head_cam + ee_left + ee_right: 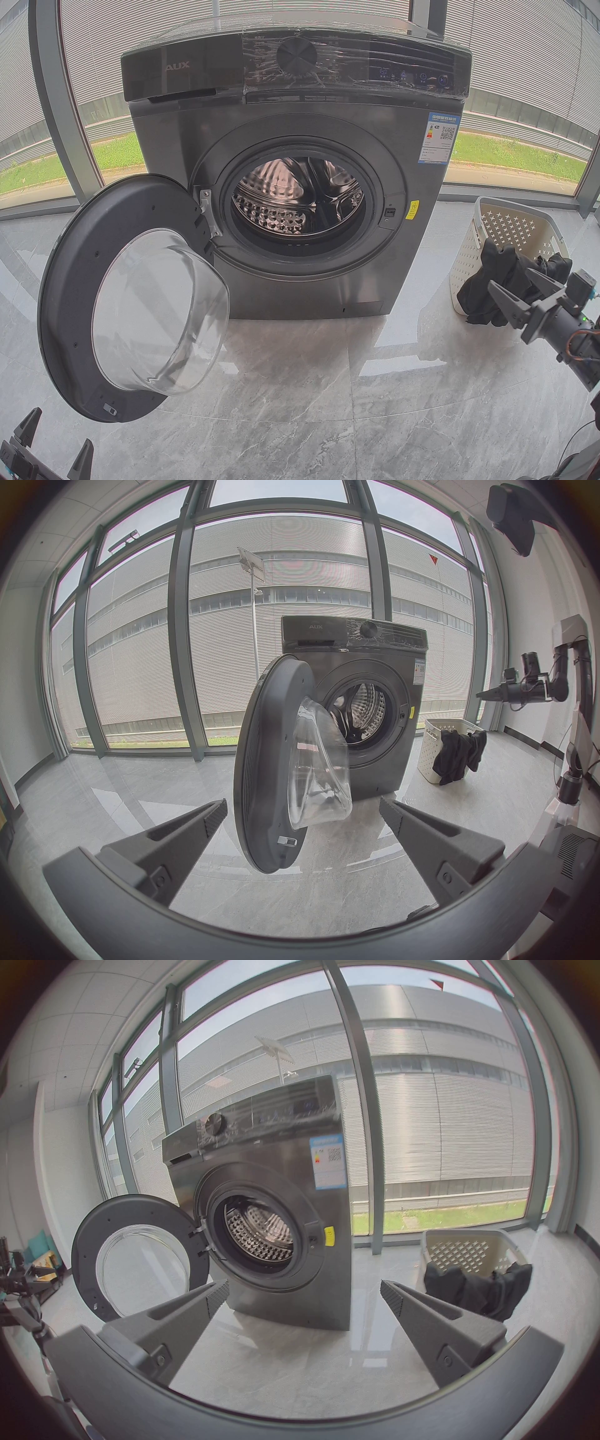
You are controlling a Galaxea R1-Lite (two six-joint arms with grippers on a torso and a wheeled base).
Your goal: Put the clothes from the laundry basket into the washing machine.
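Note:
A grey front-loading washing machine (294, 169) stands ahead with its round door (125, 300) swung wide open to the left and its steel drum (297, 197) bare. To its right a white laundry basket (500, 231) holds dark clothes (500, 281) that drape over its front rim. My right gripper (517, 289) hovers open well short of the basket, away from the clothes, holding nothing. My left gripper (53, 437) is open low at the near left, below the door. The basket (469, 1250) and clothes (481, 1291) also show past my right fingers (437, 1329).
Glossy grey tile floor (350, 387) spreads between me and the machine. Tall windows with grey frames (56, 100) stand behind it. The open door (275, 761) juts far out on the left side.

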